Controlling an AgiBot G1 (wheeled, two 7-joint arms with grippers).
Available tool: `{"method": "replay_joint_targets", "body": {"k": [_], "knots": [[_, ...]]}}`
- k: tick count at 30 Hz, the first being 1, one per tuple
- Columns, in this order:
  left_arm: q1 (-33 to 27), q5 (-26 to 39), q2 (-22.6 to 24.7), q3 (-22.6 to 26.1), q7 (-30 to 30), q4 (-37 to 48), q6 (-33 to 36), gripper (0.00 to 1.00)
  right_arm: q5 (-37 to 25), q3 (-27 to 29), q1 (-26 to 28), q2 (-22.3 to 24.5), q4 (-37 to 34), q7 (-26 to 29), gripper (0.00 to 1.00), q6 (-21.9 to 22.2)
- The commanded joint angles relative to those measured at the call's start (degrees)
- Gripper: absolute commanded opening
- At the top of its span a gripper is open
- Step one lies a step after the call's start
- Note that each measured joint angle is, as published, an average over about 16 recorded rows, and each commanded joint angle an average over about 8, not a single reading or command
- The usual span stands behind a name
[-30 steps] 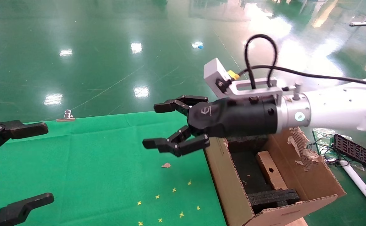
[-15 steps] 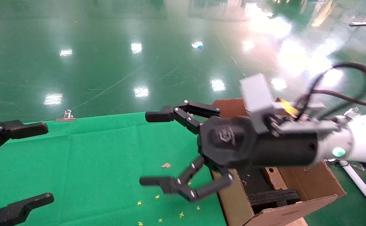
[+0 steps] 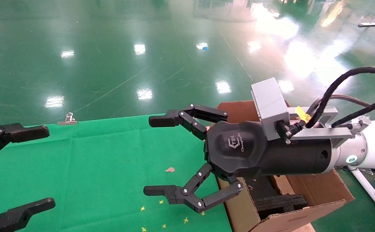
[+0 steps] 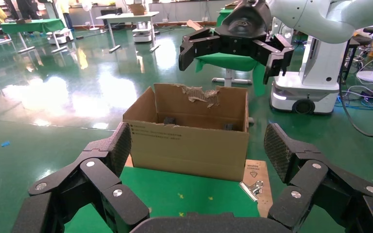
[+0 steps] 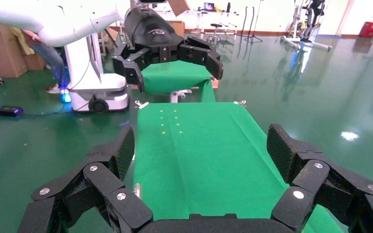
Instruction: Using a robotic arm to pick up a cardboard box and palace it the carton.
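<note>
While the robotic arm (image 3: 372, 149) reaches in from the right, its right gripper (image 3: 153, 156) hangs above the green table (image 3: 87, 167) just left of the carton (image 3: 239, 206), jaws spread wide and holding nothing. Inside the carton, the cardboard box (image 3: 284, 185) leans against black foam inserts (image 3: 279, 203). Left gripper (image 3: 47, 166) sits at the table's left edge, jaws released and empty.

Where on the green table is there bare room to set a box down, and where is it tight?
The green cloth is bare between the left gripper and the open right gripper, save a cardboard scrap and yellow markers. It is crowded at the carton, where foam inserts and the cardboard box fill the inside.
</note>
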Motion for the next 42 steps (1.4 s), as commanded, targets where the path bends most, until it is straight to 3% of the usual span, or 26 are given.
{"method": "replay_joint_targets", "body": {"k": [1, 42], "knots": [[0.0, 0.0, 0.0, 0.0, 0.0, 0.0, 0.0, 1.0, -0.14, -0.35, 0.31, -0.06, -0.27, 0.07, 1.0, 0.04], [0.0, 0.02, 0.0, 0.0, -0.01, 0.0, 0.0, 1.0, -0.68, -1.66, 1.53, -0.32, -1.28, 0.37, 1.0, 0.23]]}}
